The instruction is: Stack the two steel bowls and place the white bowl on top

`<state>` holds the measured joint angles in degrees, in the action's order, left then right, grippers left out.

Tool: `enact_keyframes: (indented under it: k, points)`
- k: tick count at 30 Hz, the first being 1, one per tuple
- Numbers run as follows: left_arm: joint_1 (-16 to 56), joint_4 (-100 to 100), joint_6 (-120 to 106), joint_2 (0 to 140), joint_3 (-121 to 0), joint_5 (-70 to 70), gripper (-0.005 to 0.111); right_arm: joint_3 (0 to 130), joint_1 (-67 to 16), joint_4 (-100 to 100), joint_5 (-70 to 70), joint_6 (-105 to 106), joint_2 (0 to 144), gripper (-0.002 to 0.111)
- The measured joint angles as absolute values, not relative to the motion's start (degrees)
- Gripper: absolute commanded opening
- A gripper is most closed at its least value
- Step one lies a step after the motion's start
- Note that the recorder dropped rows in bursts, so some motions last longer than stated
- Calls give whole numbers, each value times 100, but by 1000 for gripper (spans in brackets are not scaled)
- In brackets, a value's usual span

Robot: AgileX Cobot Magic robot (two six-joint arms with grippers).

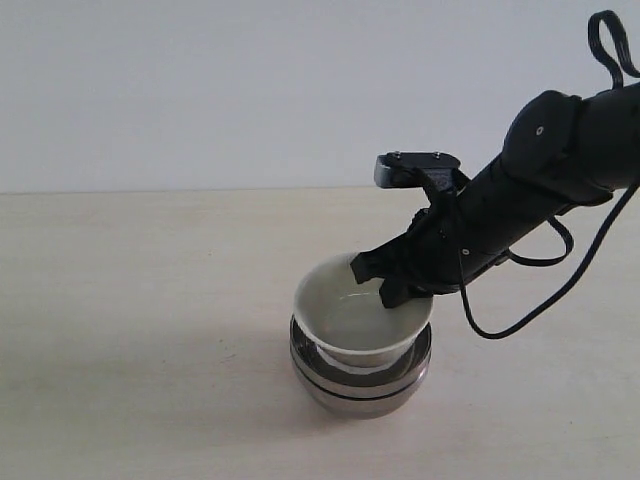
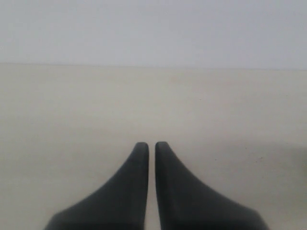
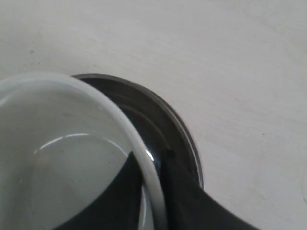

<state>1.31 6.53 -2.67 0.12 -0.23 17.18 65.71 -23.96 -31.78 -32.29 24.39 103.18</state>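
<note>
The two steel bowls point(image 1: 360, 385) sit nested one in the other on the table, right of centre. The white bowl point(image 1: 350, 310) rests tilted inside the upper steel bowl. My right gripper point(image 1: 392, 285) is shut on the white bowl's right rim, one finger inside and one outside. In the right wrist view the white rim point(image 3: 144, 158) runs between the two dark fingers, with the steel rim point(image 3: 184, 134) beyond it. My left gripper point(image 2: 151, 146) is shut on nothing, over bare table, and is out of the exterior view.
The pale wooden table point(image 1: 130, 330) spreads all round the stack, with a plain wall behind it. A black cable point(image 1: 540, 300) loops down from the right arm toward the tabletop.
</note>
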Motion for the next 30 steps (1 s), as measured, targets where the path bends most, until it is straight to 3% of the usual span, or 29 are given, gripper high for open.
enact_keyframes:
  k: [4, 11, 15, 20, 26, 30]
  points:
    - [131, 653, -267, 12, -23, 1718, 4, 6571, -2396, -3166, -3229, 2481, 10318, 41]
    - [131, 653, -267, 12, -23, 1718, 4, 6571, -2396, -3177, -3207, 2587, 10318, 40]
    - [131, 653, -267, 12, -23, 1718, 4, 6571, -2396, -3120, -3145, 2627, 10172, 30]
    - [131, 653, -267, 12, -23, 1718, 4, 6619, -2396, -3051, -3075, 2658, 9760, 0]
    - [131, 653, -267, 12, -23, 1718, 4, 6619, -2396, -2986, -3162, 2835, 9269, 0]
    - [131, 653, -267, 12, -23, 1718, 4, 6077, -2396, -2973, -2433, 2848, 8695, 0]
